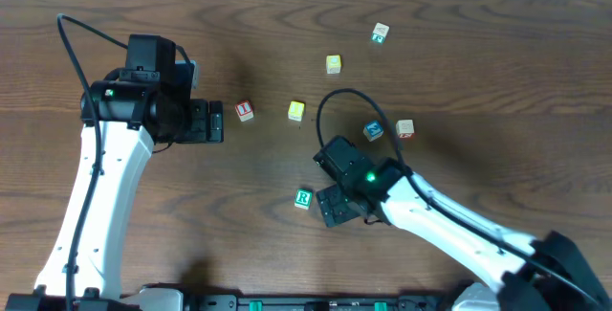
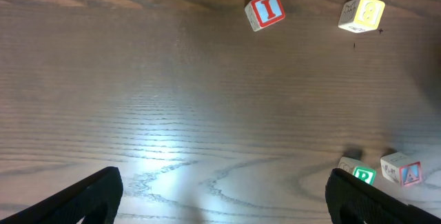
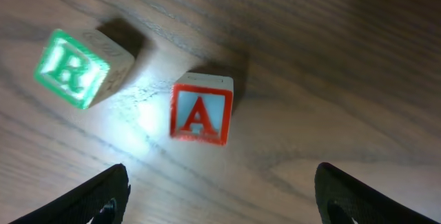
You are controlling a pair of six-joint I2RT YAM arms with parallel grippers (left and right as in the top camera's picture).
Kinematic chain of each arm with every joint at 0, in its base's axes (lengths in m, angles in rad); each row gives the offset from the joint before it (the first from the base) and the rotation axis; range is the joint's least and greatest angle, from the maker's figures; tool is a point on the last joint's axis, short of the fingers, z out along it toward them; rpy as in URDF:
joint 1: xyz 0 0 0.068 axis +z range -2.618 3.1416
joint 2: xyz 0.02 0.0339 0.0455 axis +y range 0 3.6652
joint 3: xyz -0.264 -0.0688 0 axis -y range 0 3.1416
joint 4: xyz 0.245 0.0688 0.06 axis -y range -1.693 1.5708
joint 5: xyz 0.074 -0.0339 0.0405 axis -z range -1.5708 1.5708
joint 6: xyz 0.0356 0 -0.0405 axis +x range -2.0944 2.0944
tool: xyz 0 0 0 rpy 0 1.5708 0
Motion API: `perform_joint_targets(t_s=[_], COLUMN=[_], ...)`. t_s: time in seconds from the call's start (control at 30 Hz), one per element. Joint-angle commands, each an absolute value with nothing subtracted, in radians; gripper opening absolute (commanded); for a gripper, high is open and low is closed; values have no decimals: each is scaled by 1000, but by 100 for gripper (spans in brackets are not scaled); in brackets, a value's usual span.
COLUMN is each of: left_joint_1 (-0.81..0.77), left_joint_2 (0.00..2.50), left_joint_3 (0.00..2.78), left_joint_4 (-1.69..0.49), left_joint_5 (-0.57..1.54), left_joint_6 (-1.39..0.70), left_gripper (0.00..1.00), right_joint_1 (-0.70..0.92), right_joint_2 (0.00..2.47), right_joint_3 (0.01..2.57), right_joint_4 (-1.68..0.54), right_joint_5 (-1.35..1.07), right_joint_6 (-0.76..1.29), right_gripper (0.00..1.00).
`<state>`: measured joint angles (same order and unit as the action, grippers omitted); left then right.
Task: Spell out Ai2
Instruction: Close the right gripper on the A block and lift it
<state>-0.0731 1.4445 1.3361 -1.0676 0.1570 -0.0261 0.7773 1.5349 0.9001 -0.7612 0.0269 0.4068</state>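
Observation:
A red-framed A block (image 3: 200, 114) lies on the table just ahead of my right gripper (image 3: 222, 176), which is open, empty and above the wood. In the overhead view the right gripper (image 1: 337, 206) covers this block. It also shows in the left wrist view (image 2: 403, 171). A red I block (image 1: 245, 110) lies right of my left gripper (image 1: 212, 122), which is open and empty (image 2: 222, 177). The I block (image 2: 264, 10) is apart from it. A yellow block (image 1: 296, 110) (image 2: 362, 14) lies right of the I; I cannot read its character.
A green R block (image 1: 303, 198) (image 3: 79, 69) lies just left of the A block and shows in the left wrist view (image 2: 358, 172). Another yellow block (image 1: 333, 63), a green-white block (image 1: 380, 33), a blue block (image 1: 373, 131) and a tan-red block (image 1: 405, 128) lie farther back right.

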Motion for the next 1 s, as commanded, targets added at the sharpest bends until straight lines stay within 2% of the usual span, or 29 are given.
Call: perform_joint_targets(t_s=[0.0,0.1,0.2,0.27,0.33,0.37,0.57,0.9,0.97], left_joint_1=[-73,-73,-73,-73,-73,-73,-73,-73,-73], left_joint_2=[1444,1444,1444,1444,1444,1444,1444,1444,1444], left_joint_3=[1333,1333,1333,1333,1333,1333,1333,1333,1333], left_joint_4=[-1069,-1070,-1068,-1068,-1068,-1068,-1068,-1065,-1061], left_joint_5=[158,157,157,157,157,157,157,157,157], left_joint_6=[-31,-31,-31,-31,-31,-31,-31,-31,-31], left_gripper=[95,95,95,95,95,95,95,95,95], right_joint_1=[778,778,778,777,775,772,770,732,724], right_joint_2=[1594,1642,1647,1647,1647,1647,1647,1647,1647], right_joint_3=[898,898,898,898,898,898,898,898,898], right_joint_4=[-736,-697,-687,-686,-673,-665,-622,-583,-579], right_joint_5=[45,45,45,46,49,48,45,44,44], right_joint_6=[372,373,373,373,385,389,411,411,415], right_gripper=[86,83,76,67,49,47,38,34,29])
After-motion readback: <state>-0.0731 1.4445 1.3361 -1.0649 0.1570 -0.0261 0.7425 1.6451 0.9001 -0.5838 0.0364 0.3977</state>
